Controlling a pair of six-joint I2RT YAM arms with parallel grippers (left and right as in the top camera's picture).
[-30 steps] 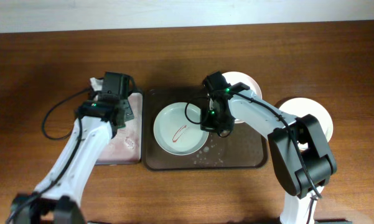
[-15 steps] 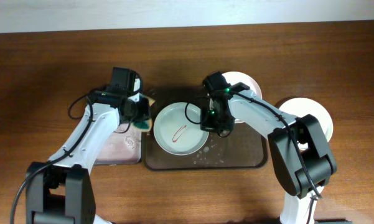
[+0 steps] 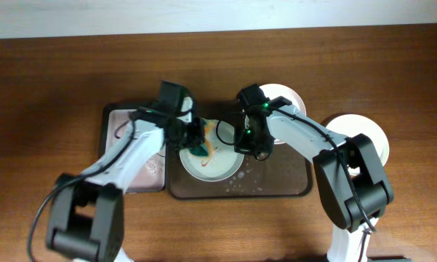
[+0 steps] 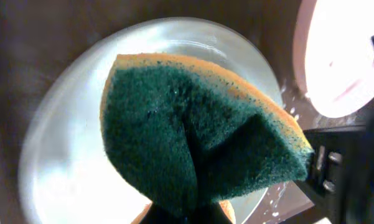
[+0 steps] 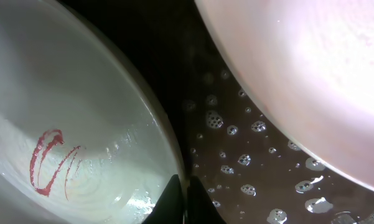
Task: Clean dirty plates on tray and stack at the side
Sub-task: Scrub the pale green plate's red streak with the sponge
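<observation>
The left tool [image 3: 192,136] is clamped on a folded sponge [image 4: 199,130]. Its dark green scouring face hangs over the pale green plate [image 3: 217,166], and a yellow-orange layer shows along its edge. Whether the sponge touches the plate cannot be told.

That plate lies in the left half of the dark brown tray [image 3: 276,180], with a red squiggle [image 5: 50,163] on its floor. The right tool [image 5: 179,200] is closed, its tips pinching the plate's right rim. Soap bubbles dot the wet tray floor beside it.

A white plate [image 3: 285,96] sits at the tray's far right corner. A second white plate [image 3: 360,125] rests on the worktop [image 3: 58,73] to the right of the tray. The sponge tray [image 3: 127,120] lies just left of the brown tray.
</observation>
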